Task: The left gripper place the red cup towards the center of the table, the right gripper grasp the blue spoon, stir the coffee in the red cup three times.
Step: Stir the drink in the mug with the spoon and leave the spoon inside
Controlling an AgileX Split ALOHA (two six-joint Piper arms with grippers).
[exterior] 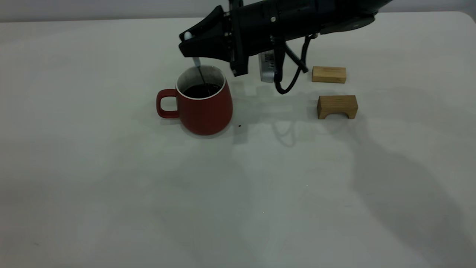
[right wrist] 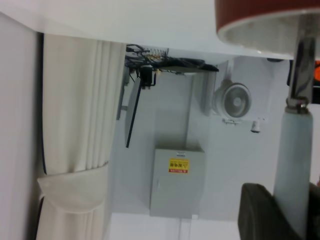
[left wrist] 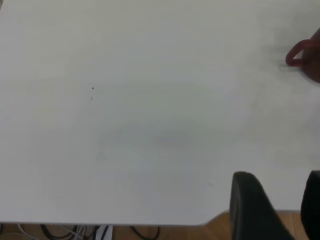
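Observation:
The red cup (exterior: 204, 106) stands upright on the table (exterior: 111, 178), left of centre, its handle pointing left. Dark coffee (exterior: 202, 90) fills it partway. My right gripper (exterior: 189, 46) hangs just above the rim, shut on the blue spoon (exterior: 197, 63), whose metal neck dips into the coffee. In the right wrist view the pale spoon handle (right wrist: 295, 160) runs from the right gripper (right wrist: 294, 215) towards the cup (right wrist: 260, 20). My left gripper (left wrist: 282, 207) is open and holds nothing, over the table's edge far from the cup; only the cup's handle (left wrist: 299, 54) and part of its side show there.
Two wooden blocks lie right of the cup, under the right arm: a flat one (exterior: 329, 74) and an arch-shaped one (exterior: 337, 107). A small dark speck (exterior: 240, 125) sits beside the cup. Cables (left wrist: 65, 232) hang below the table edge near the left gripper.

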